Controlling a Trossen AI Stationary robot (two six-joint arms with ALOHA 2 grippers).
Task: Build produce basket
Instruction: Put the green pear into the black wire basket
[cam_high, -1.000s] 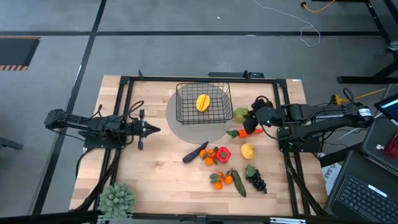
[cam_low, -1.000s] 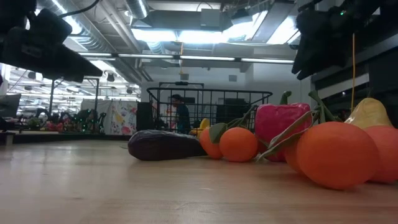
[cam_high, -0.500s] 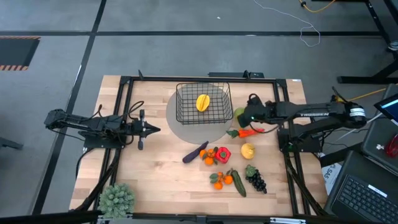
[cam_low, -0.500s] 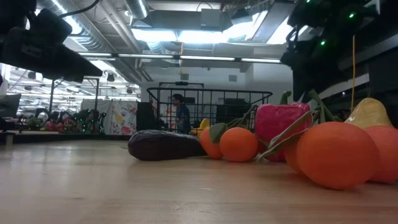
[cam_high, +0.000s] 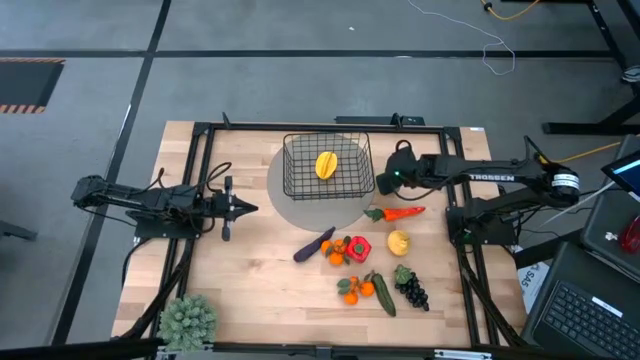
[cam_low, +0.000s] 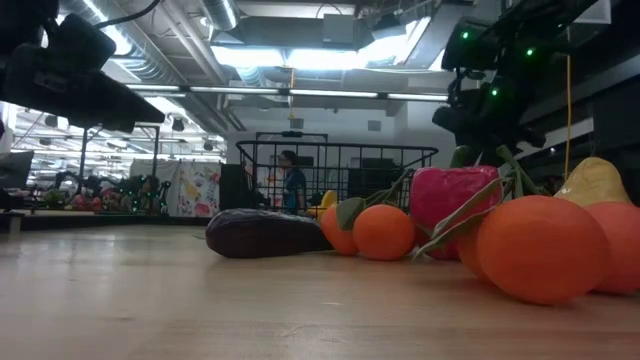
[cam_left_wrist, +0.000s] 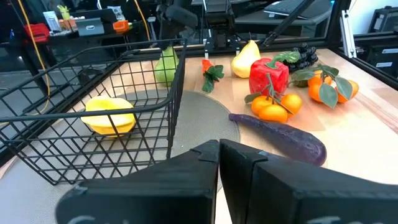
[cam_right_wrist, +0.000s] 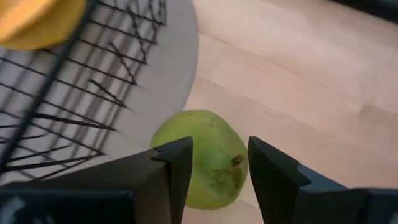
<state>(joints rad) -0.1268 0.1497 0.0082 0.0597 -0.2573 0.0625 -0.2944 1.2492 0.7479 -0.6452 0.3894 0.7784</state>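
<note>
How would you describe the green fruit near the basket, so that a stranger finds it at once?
Start at the black wire basket on the grey round mat. Just outside its right wall lies the green pear, under the right gripper, whose fingers stand open. It is the only round green piece there; the neighbouring carrot is orange.

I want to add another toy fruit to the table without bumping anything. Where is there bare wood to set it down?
Bare wood lies between the left hand, the plant and the eggplant. The basket has room beside the starfruit. It is crowded from the carrot to the grapes, and at the green pear beneath the right hand.
</note>
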